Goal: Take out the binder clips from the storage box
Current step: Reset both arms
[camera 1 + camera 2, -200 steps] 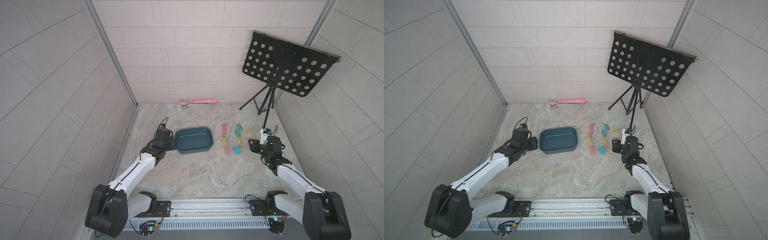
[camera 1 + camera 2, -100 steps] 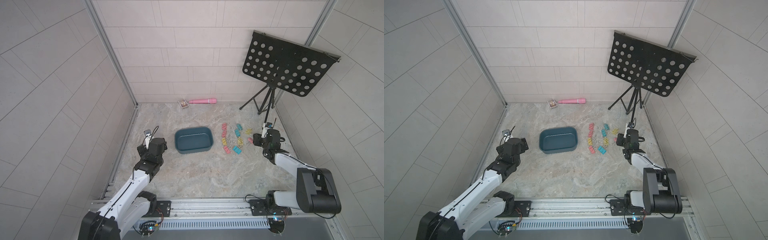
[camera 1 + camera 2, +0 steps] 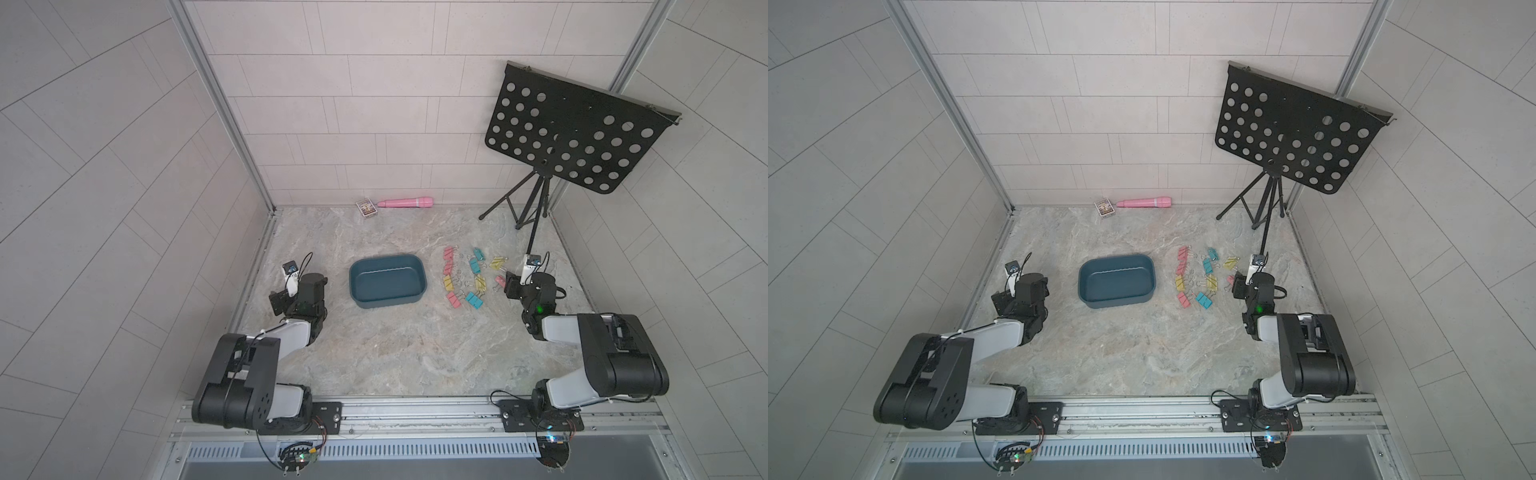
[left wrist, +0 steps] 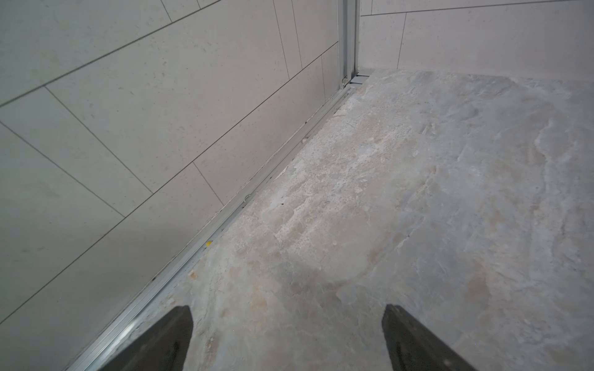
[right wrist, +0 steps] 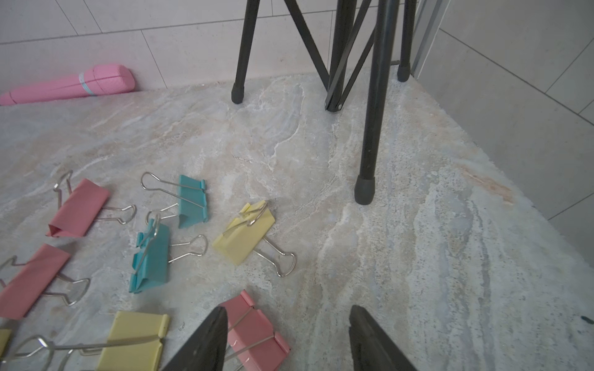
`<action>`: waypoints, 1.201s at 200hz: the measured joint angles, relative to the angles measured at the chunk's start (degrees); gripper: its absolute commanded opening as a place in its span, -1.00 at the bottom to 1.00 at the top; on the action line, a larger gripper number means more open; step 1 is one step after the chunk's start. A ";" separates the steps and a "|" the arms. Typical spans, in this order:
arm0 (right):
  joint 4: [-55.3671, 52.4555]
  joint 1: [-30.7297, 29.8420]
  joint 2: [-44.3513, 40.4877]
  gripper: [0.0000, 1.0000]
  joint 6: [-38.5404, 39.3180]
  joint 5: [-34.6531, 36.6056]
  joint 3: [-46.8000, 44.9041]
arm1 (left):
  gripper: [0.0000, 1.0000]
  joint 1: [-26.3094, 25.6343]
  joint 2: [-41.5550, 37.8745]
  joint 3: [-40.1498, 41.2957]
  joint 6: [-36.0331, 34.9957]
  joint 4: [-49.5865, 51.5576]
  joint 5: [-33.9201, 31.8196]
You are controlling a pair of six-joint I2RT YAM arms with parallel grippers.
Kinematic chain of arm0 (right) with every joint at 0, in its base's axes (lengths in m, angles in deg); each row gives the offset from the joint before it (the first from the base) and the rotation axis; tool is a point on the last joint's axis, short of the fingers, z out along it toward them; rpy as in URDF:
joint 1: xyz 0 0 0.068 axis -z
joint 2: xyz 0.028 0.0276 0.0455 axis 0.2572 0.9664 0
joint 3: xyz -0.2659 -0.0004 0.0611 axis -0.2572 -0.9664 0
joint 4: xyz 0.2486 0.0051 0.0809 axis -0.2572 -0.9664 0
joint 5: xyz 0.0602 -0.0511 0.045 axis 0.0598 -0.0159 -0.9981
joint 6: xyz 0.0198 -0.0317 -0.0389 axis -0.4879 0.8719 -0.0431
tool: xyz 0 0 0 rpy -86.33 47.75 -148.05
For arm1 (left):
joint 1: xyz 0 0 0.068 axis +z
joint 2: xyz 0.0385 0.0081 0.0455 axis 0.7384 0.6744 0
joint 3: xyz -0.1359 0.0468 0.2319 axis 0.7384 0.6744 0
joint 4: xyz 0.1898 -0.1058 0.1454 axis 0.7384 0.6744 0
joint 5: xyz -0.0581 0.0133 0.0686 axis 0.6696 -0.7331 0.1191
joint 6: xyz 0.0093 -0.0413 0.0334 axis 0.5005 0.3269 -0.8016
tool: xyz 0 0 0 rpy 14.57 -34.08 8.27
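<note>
Clips (image 3: 480, 282) lie in loose rows on the bench (image 3: 395, 353), just right of the box (image 3: 388, 302) and apart from it. They are pink, yellow and teal. In both top views they are too small to count surely, and their wire handles barely show. The box sits mid-bench. Its floor shows plain teal, while the inside of its near wall is hidden behind the rim.

The right end effector (image 5: 287, 310) sits low at the right edge of the clips, jaws partly apart with bare bench between them. A pink clip (image 5: 257, 331) lies just beside one finger (image 5: 205, 340), which covers part of it; whether they touch I cannot tell. In a top view that clip (image 3: 1230, 279) only peeks out from behind the end effector. In the right wrist view a yellow clip and a pink one are cut off at the frame edge.

The left end effector (image 4: 287, 313) is spread wide over bare bench near the left wall (image 4: 128, 128), well apart from the box. Only its fingertips show in the wrist view.

A stand (image 3: 569, 137) rises at the far right; the right wrist view catches only its legs. A cylinder (image 3: 405, 203) and a card box (image 3: 366, 208) lie against the far wall, the card box's print too small to read.
</note>
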 measured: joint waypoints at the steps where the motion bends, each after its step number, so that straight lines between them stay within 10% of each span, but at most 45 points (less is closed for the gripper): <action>1: 0.24 -0.04 0.24 0.68 -0.13 -0.02 0.00 | 1.00 0.04 0.13 0.00 -0.04 -0.22 0.17; 9: 2.16 -0.31 1.57 1.00 0.11 -0.11 0.00 | 1.00 0.55 1.18 0.00 -0.44 -1.68 1.46; 93: 5.86 -1.75 2.91 1.00 2.58 1.05 0.07 | 1.00 0.72 8.22 -0.11 -5.14 -12.11 12.98; 240: 5.86 -2.10 2.91 1.00 2.86 1.38 0.07 | 1.00 0.72 8.07 -0.90 -5.88 -11.87 14.45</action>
